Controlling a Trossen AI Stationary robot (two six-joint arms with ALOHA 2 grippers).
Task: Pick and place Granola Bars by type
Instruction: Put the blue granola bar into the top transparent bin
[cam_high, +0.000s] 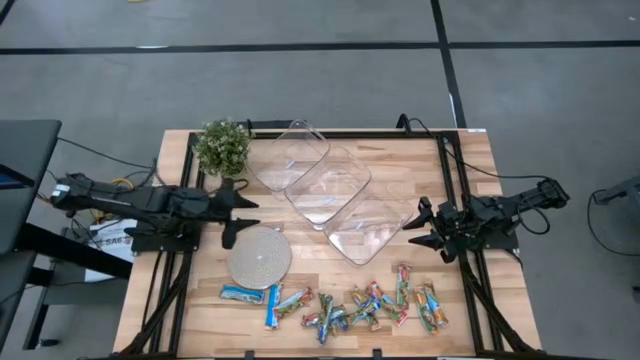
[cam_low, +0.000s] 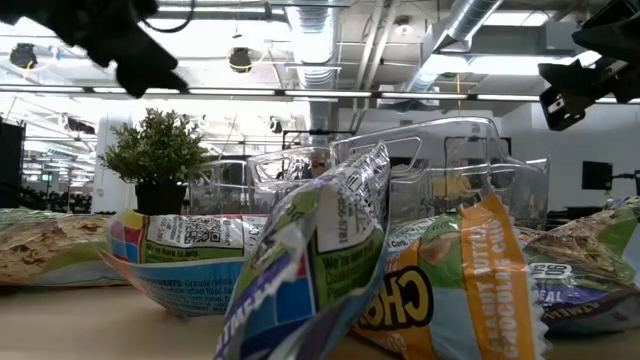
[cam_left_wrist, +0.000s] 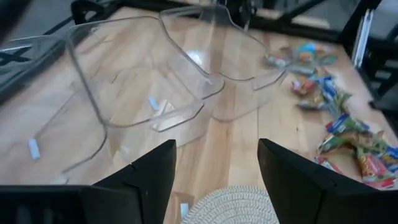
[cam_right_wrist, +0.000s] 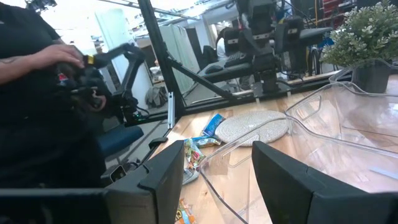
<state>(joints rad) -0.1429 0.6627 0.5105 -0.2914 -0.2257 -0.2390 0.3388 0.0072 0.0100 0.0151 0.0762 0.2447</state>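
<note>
While bars (cam_high: 340, 305) lie apart, grippers open

Wooden table (cam_high: 180, 315), three clear trays (cam_high: 326, 187) in a diagonal row, potted plant (cam_high: 222, 148), round woven disc (cam_high: 259, 257), Granola Bars (cam_high: 345, 305) along the front edge

- Granola Bars (cam_high: 340, 305): some blue-and-white, others mixed green, red and orange foil.
- Counter (cam_high: 480, 180): pale wood grain with a black frame.
- Trays (cam_high: 325, 185): clear.
- Disc (cam_high: 260, 256): pale grey, woven-looking.
- Plant (cam_high: 222, 146): green leaves, dark pot.
- Floor (cam_high: 300, 90): grey with black lines.
</note>
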